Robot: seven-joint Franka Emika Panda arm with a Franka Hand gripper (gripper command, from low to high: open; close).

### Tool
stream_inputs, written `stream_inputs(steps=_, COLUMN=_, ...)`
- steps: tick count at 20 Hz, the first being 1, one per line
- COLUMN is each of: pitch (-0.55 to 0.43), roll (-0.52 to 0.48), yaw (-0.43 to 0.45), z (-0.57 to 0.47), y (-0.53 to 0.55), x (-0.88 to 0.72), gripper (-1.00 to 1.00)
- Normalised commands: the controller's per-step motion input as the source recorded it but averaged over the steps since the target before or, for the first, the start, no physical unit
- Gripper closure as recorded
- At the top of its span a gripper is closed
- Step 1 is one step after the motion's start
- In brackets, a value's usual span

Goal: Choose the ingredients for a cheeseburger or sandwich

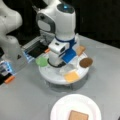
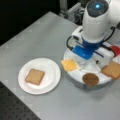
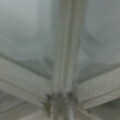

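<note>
1. A round white tray (image 1: 50, 75) sits on the grey tabletop (image 2: 40, 37).
2. The tool (image 2: 86, 63) reaches down over the tray's middle; whether it grips anything cannot be told.
3. One brown toast square (image 2: 34, 76), the sandwich's start, lies on a white plate (image 2: 50, 82) beside the tray.
4. Yellow cheese (image 2: 69, 65), a brown patty (image 2: 90, 79), and green lettuce (image 1: 41, 61) rest on the tray's rim.

Perpendicular high fronts; wrist camera close.
</note>
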Motion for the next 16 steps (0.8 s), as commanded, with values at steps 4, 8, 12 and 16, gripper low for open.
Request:
stream_inputs(steps=4, pitch=-0.203, roll=0.069, yaw=-0.023, z=-0.14, y=0.00, x=-0.52, gripper=-1.00)
stream_inputs(steps=8, pitch=-0.215, roll=0.085, yaw=-0.019, z=-0.13, y=0.00, x=-0.47, gripper=-1.00)
stream_inputs(steps=12, pitch=-0.236, roll=0.105, yaw=-0.017, z=-0.13, y=0.02, x=-0.37, gripper=-1.00)
stream_inputs(steps=16, pitch=-0.261, roll=0.112, yaw=-0.015, z=-0.17, y=0.02, x=-0.30, gripper=-1.00)
